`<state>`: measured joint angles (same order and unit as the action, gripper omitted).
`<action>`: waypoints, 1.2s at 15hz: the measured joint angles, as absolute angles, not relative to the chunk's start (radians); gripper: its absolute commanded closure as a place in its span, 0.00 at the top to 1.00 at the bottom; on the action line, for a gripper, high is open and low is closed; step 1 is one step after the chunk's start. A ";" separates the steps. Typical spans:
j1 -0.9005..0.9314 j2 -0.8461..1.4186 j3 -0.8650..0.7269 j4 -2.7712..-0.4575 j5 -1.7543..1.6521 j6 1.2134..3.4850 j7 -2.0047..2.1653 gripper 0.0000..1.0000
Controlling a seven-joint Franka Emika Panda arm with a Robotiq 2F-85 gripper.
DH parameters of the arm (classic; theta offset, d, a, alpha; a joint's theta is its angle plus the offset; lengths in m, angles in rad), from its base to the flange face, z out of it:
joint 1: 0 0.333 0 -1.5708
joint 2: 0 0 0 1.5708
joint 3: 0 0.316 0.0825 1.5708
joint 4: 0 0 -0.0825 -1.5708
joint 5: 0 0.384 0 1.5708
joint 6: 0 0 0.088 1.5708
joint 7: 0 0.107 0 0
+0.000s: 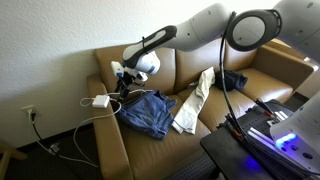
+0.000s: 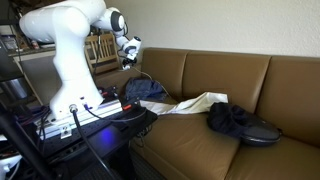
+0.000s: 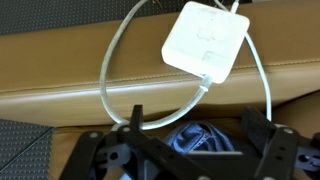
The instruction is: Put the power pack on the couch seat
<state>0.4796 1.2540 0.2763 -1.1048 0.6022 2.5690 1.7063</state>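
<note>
Crumpled blue jeans (image 1: 148,112) at the centre of the frame, just beside a long cream cloth (image 1: 192,103) to the right. Dark bundled garment (image 1: 234,80) further right, slightly higher. Beige wall outlet (image 1: 30,113) near the left edge. Black table (image 1: 225,150) at lower right.

The arm (image 2: 65,50) is glossy white, with rounded links and black joint rings; its end effector (image 3: 190,140) is black and angular

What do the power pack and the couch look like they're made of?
The power pack looks like hard plastic: smooth matte white shell, rounded corners. The couch looks like leather or faux leather, going by its tan-brown sheen and soft creases; can't tell which.
</note>
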 measured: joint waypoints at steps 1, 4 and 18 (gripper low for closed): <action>0.479 1.255 0.276 -1.105 0.602 2.569 1.707 1.00; 0.470 1.280 0.275 -1.104 0.599 2.568 1.760 1.00; 0.400 1.289 0.322 -1.066 0.597 2.484 1.863 1.00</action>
